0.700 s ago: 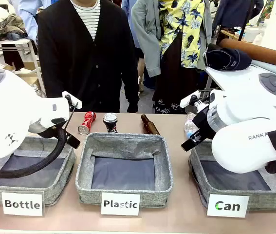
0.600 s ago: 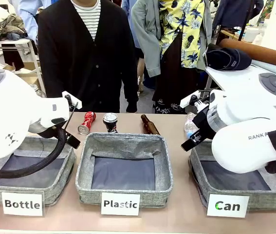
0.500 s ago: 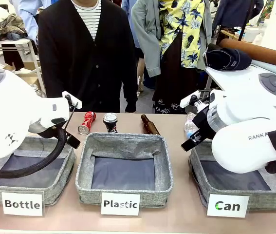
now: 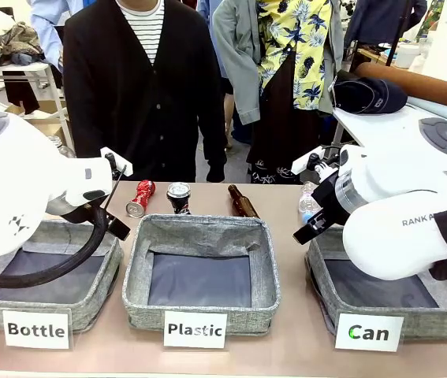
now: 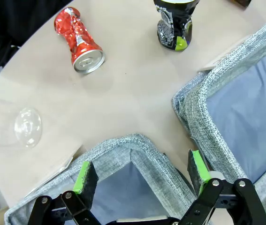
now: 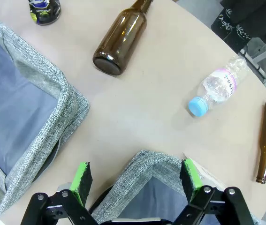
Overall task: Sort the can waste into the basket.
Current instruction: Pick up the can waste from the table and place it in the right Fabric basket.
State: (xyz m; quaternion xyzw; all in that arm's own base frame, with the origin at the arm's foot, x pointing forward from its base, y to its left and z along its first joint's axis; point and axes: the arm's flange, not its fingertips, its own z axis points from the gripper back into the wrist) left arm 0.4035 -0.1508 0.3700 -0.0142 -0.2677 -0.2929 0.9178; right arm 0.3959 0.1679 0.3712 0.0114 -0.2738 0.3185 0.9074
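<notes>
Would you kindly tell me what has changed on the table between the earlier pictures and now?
Nothing visibly changed. The left gripper and right gripper stay open, each over a basket corner. The red can still lies on its side and the dark can still stands upright, both outside the Can basket.

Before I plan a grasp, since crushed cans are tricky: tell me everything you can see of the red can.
The red can is shiny metal, pinched in at its waist, with its silver lid end still round. It lies on its side on the tan table, lid end pointing toward the robot's side, apart from the upright dark can beside it. Only the table touches it.
</notes>
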